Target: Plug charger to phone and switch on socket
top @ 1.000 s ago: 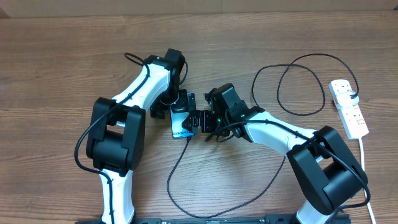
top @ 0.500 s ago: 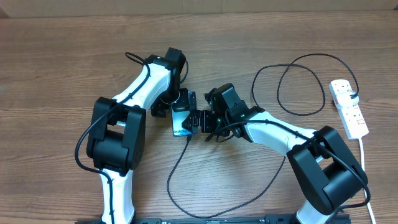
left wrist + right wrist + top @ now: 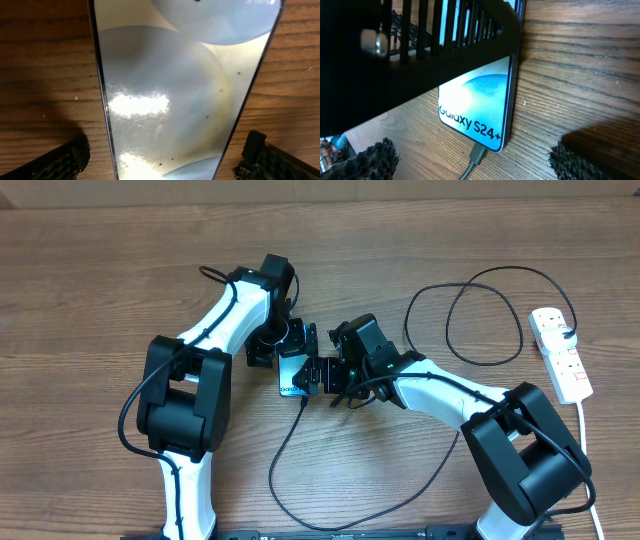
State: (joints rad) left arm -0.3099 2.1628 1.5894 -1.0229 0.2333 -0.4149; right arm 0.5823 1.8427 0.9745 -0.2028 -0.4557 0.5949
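Overhead, the left gripper (image 3: pixel 281 348) hangs released over the top end of the phone (image 3: pixel 292 378), jaws wide and clear of its edges. It lies flat, screen up. The right gripper (image 3: pixel 318 375), likewise spread, hovers at its lower end, where the charger (image 3: pixel 476 157) is plugged in; its cable loops right to the socket (image 3: pixel 560 355).

A brown wood-grain counter (image 3: pixel 90 270) fills the view; a pale strip (image 3: pixel 320 188) borders its far edge.
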